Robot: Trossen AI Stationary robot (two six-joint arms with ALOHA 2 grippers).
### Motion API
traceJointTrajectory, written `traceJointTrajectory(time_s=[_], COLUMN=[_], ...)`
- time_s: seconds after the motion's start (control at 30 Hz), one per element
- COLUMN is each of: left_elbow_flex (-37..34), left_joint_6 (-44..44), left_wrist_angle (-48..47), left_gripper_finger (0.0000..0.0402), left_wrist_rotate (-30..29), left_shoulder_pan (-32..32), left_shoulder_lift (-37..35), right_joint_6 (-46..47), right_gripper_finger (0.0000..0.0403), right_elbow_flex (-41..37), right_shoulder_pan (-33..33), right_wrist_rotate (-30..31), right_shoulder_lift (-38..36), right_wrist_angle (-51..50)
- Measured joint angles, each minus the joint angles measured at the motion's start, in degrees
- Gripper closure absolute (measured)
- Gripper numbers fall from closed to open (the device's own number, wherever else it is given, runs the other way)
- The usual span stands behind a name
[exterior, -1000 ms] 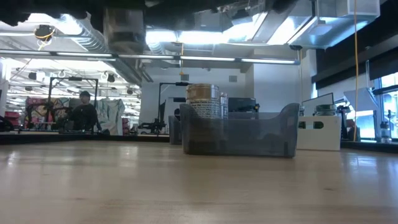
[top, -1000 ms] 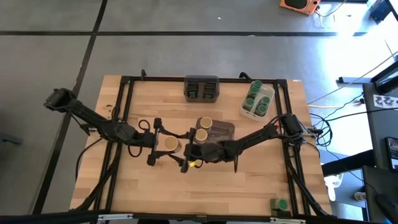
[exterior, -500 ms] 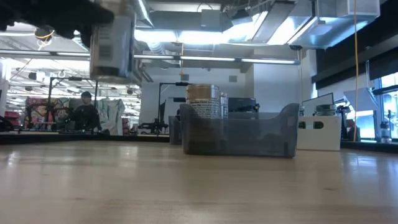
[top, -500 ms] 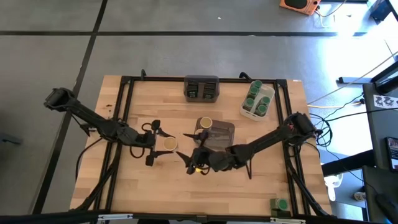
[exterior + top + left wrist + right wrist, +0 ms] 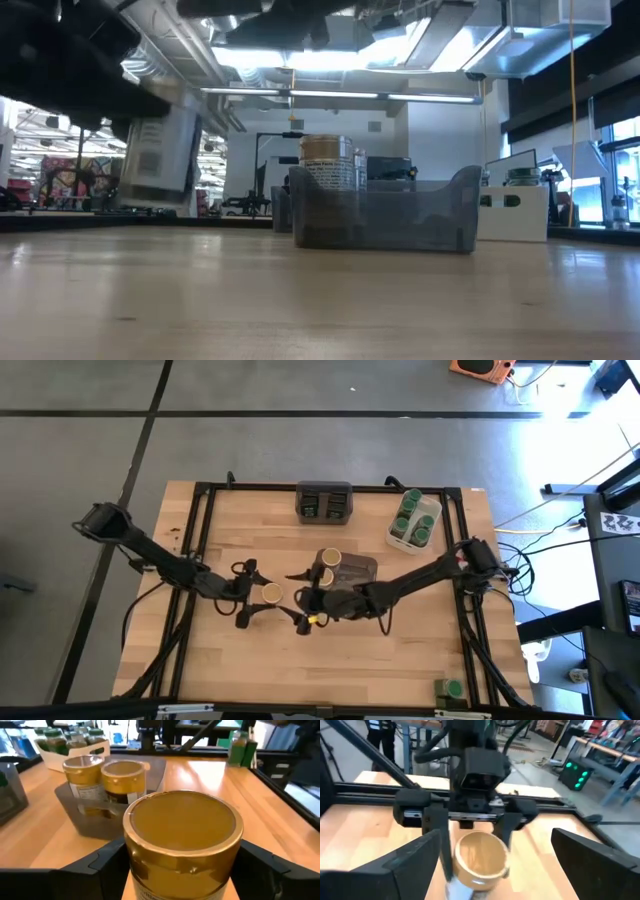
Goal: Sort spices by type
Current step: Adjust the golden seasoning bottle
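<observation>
A tan-lidded spice jar (image 5: 271, 594) (image 5: 182, 827) hangs above the table's middle, with my left gripper (image 5: 260, 594) shut on it. In the low view the jar (image 5: 155, 155) shows clear of the tabletop, slightly tilted. Just to its right my right gripper (image 5: 301, 598) stands open, facing the jar, its fingers wide apart and touching nothing. Two more tan-lidded jars (image 5: 326, 566) (image 5: 102, 777) stand in a grey bin (image 5: 358, 572). Dark tins fill a grey bin (image 5: 324, 502) at the far edge. Green-lidded jars stand in a white tray (image 5: 415, 520). My left gripper pinches the jar's round side (image 5: 131, 865) below the gold lid, one finger (image 5: 97, 867) on each side. The fingers come nearly level from the table's left side. The jar is lifted clear of the table, lid up, leaning a little.
A lone green-lidded jar (image 5: 451, 688) stands at the near right corner. A black frame (image 5: 200, 540) runs around the tabletop. Bare wood lies along the near edge (image 5: 330, 670). A person (image 5: 382, 732) stands in the room beyond the table.
My left gripper has come down toward the table with the tan-lidded jar, which now hangs much lower and leans a little. My right gripper has swung slightly toward the near edge and back, still open.
</observation>
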Motion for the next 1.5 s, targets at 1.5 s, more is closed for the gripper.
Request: traceJointTrajectory(time_s=[1.5], left_elbow_flex=[0.1], left_joint_6=[-1.2], left_wrist_angle=[-1.3], left_gripper_finger=[0.0059], left_wrist_rotate=[1.1], left_shoulder_pan=[-2.2], left_shoulder_lift=[6.0], right_joint_6=[7.1], right_gripper_finger=[0.0027], right_elbow_flex=[0.0], right_shoulder_pan=[-1.8], right_wrist_rotate=[-9.0], right_shoulder_lift=[4.2], right_wrist_angle=[-0.2])
